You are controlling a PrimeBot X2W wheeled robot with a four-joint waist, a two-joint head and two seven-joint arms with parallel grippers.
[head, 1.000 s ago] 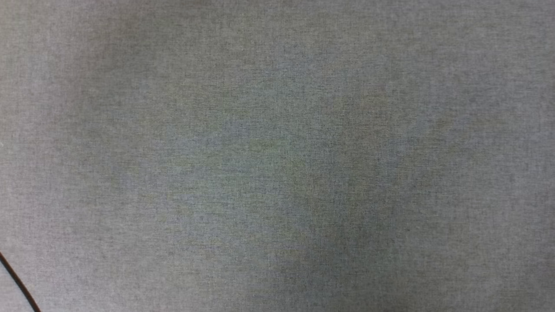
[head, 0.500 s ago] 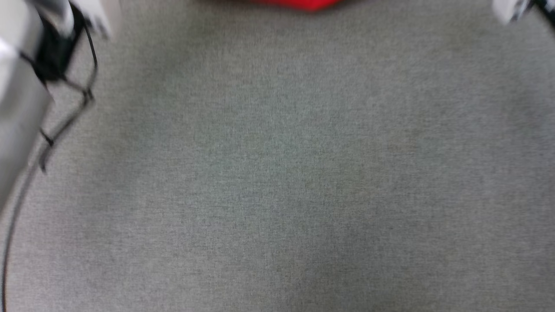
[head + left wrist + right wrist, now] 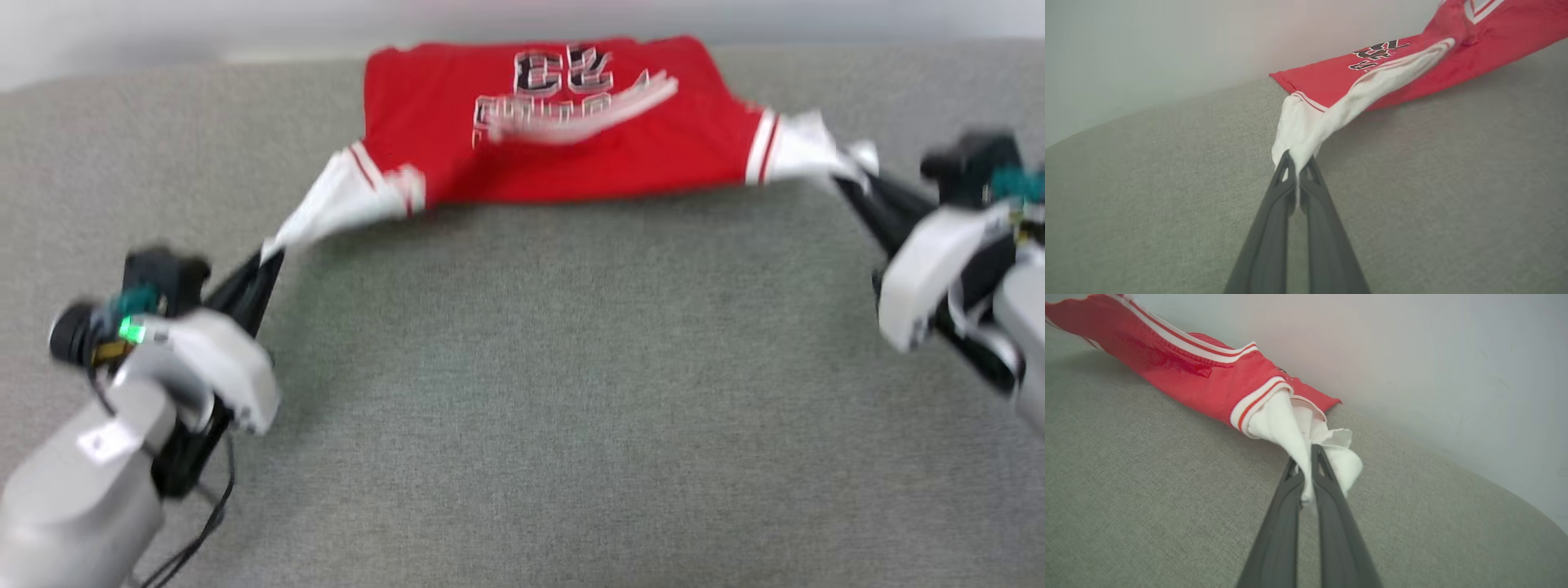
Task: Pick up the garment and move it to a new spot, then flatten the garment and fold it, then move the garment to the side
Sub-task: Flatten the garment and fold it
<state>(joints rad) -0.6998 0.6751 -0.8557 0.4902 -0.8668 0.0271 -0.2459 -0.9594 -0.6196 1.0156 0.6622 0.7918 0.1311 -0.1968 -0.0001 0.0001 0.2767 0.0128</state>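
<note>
Plainly, the job was at an early stage. The left gripper [image 3: 265, 263] was clamped tight on the tip of one white sleeve, and the right gripper [image 3: 845, 184] was pinched on the bunched end of the other. The jersey [image 3: 571, 139] was stretched between them. Its red body appeared to rest on the grey fabric surface [image 3: 522, 376] at the far edge, close to the pale wall [image 3: 1147, 49], while the sleeves ran taut down to the fingers. I judged this to be the carry or drag to a new spot. Flattening, folding and setting aside all remained.

As for writing, the head view showed black, white-edged characters upside down. The "23" could be made out, but the word beside it was smeared by blur. In the left wrist view a few letters lay edge-on, unreadable.
</note>
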